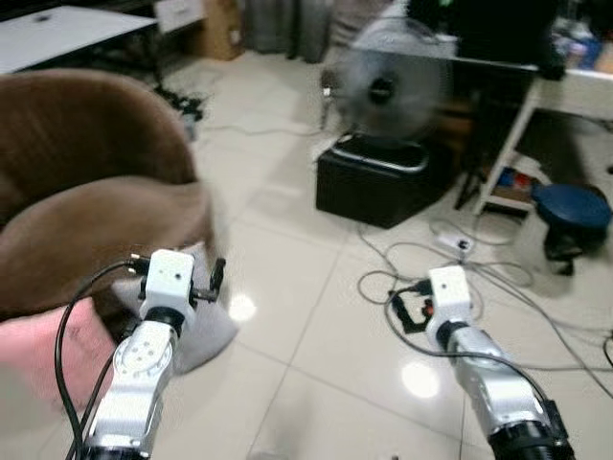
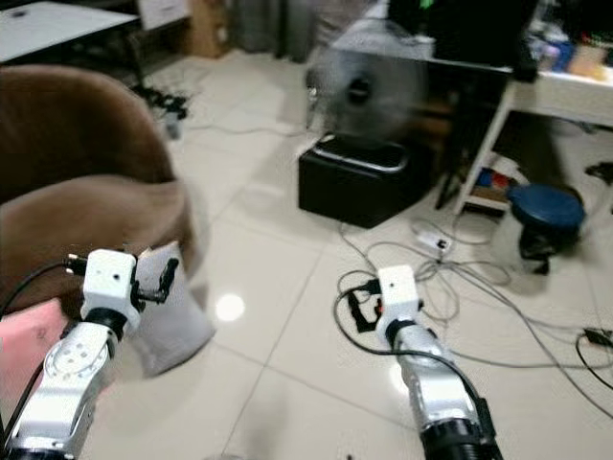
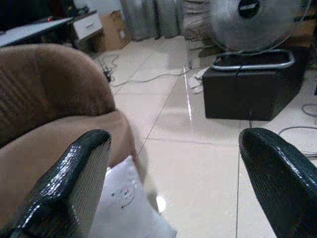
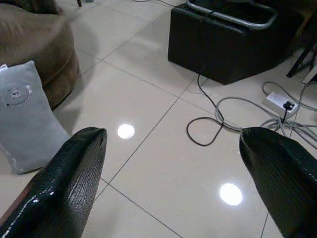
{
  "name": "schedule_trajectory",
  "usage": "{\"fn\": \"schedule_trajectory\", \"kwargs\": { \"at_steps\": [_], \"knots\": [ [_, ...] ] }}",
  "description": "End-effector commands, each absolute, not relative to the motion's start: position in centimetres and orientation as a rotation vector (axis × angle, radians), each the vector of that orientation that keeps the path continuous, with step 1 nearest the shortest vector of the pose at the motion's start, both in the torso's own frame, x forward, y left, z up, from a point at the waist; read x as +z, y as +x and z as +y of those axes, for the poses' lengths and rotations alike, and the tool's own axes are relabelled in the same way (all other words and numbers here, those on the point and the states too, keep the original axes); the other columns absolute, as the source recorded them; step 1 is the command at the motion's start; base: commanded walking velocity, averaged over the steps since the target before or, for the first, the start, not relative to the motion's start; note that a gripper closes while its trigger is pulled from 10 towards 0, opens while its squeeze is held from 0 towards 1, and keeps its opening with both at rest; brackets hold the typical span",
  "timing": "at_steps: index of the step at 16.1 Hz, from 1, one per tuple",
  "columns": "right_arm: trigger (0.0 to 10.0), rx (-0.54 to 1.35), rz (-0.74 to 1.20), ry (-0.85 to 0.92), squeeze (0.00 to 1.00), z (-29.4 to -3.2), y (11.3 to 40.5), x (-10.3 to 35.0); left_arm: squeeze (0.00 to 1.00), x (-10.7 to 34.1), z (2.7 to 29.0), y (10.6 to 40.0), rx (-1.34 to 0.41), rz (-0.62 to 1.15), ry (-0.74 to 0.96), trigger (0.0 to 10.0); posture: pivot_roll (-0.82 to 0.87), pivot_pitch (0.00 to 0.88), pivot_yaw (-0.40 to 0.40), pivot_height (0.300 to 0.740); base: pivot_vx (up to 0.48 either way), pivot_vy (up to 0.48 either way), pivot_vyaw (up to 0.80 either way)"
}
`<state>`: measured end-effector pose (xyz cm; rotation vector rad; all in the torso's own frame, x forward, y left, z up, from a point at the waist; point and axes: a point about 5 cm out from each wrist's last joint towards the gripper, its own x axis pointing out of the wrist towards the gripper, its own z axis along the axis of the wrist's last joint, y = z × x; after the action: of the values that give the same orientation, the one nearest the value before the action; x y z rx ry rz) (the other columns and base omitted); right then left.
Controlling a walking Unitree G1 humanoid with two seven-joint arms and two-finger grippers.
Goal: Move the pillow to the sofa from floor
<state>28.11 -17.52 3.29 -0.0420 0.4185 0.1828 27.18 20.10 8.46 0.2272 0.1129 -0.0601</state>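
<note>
While the pillow waits on the tiles, set out from largest to smallest:

Sofa (image 1: 86, 182): brown, rounded, on the robot's left; seat edge just above and behind the pillow.

Floor (image 1: 316, 383): glossy pale tiles, bare in front of both arms; loose cables (image 1: 498, 287) trailing on the right.

Black box (image 1: 378, 182): ahead on the floor, well apart from the pillow, with a fan (image 1: 383, 91) above it; of no part in the task.

Pillow (image 4: 25, 116): grey, small printed figure on its face, standing on the floor and leaning against the sofa's base; not yet lifted.

Left tool (image 1: 215, 278): raised near the pillow's top edge, fingers (image 3: 74, 183) spread wide, holding nothing.

Right tool (image 1: 410, 311): out over bare floor, well apart from the pillow, fingers (image 4: 69, 178) likewise wide apart and empty.

Step in hand: approach, judged from both tools being empty and the pillow untouched.

Next move: probably bend lower, bring the left tool down onto the pillow's upper edge, pinch the soft cloth firmly, then lift onto the seat.
</note>
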Motion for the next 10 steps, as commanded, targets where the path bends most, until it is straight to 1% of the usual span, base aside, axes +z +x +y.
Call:
{"fn": "schedule_trajectory", "kwargs": {
  "at_steps": [1, 4, 10],
  "knots": [
    [10.0, 0.201, 0.418, 0.000, 0.00, -16.8, 28.3, 3.3, 0.00, 8.8, 20.2, 27.3, -0.066, 0.105, 0.250, 10.0, 0.08, 0.000, -0.001, 0.740, 0.000, 0.375, 0.00],
    [10.0, 0.255, 0.419, -0.015, 0.00, -16.1, 27.9, 3.0, 0.00, 9.4, 20.2, 27.6, -0.074, 0.082, 0.250, 10.0, 0.09, 0.000, 0.006, 0.740, 0.000, 0.377, 0.00],
    [10.0, 0.269, 0.415, 0.003, 0.00, -15.5, 28.0, 3.0, 0.00, 9.5, 21.0, 27.5, -0.073, 0.098, 0.271, 10.0, 0.09, 0.000, 0.019, 0.740, 0.000, 0.434, 0.00]
  ]
}}
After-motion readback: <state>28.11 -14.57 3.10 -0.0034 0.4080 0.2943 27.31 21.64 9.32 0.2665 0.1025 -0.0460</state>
